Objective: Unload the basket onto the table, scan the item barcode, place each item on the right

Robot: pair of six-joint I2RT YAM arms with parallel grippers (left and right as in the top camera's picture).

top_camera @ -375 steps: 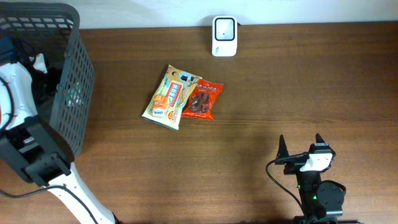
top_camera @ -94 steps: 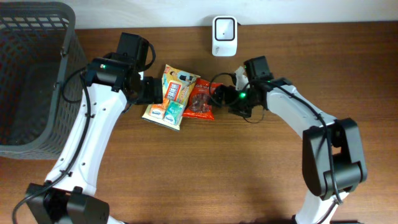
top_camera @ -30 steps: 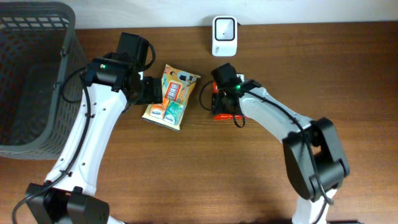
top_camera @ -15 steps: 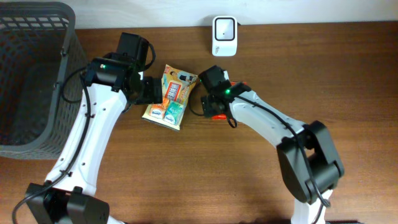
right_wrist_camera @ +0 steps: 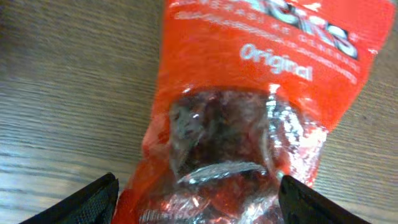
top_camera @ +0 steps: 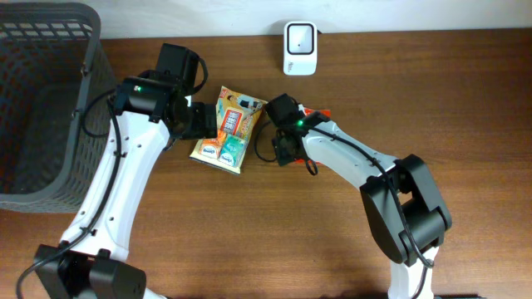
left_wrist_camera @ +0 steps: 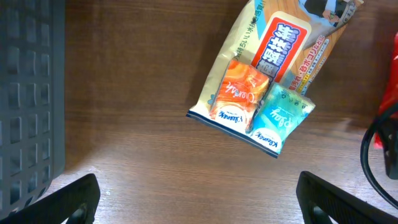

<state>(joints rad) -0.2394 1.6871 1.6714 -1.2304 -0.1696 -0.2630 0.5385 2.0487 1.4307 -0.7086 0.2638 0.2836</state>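
Observation:
Two snack bags lie mid-table: a yellow one (top_camera: pixel 231 126) and a red one printed "Original" (right_wrist_camera: pixel 249 106) with a clear window. No barcode shows on either. My right gripper (right_wrist_camera: pixel 198 193) hangs low over the red bag's window end, jaws wide, one finger at each side edge. In the overhead view this gripper (top_camera: pixel 279 139) hides most of the red bag (top_camera: pixel 320 111). My left gripper (left_wrist_camera: pixel 198 186) stands open over bare wood just short of the yellow bag (left_wrist_camera: pixel 273 81), nothing between its fingers. The white scanner (top_camera: pixel 299 37) stands at the table's far edge.
A dark mesh basket (top_camera: pixel 50 100) fills the far left corner, its wall (left_wrist_camera: pixel 25 93) close beside my left gripper. The right arm's black cable (left_wrist_camera: pixel 373 155) loops near the red bag's edge (left_wrist_camera: pixel 390 106).
The right gripper has slid left over the red bag, and its jaws have drawn in a little. The left arm has moved up and to the right, while the yellow bag has stayed put.

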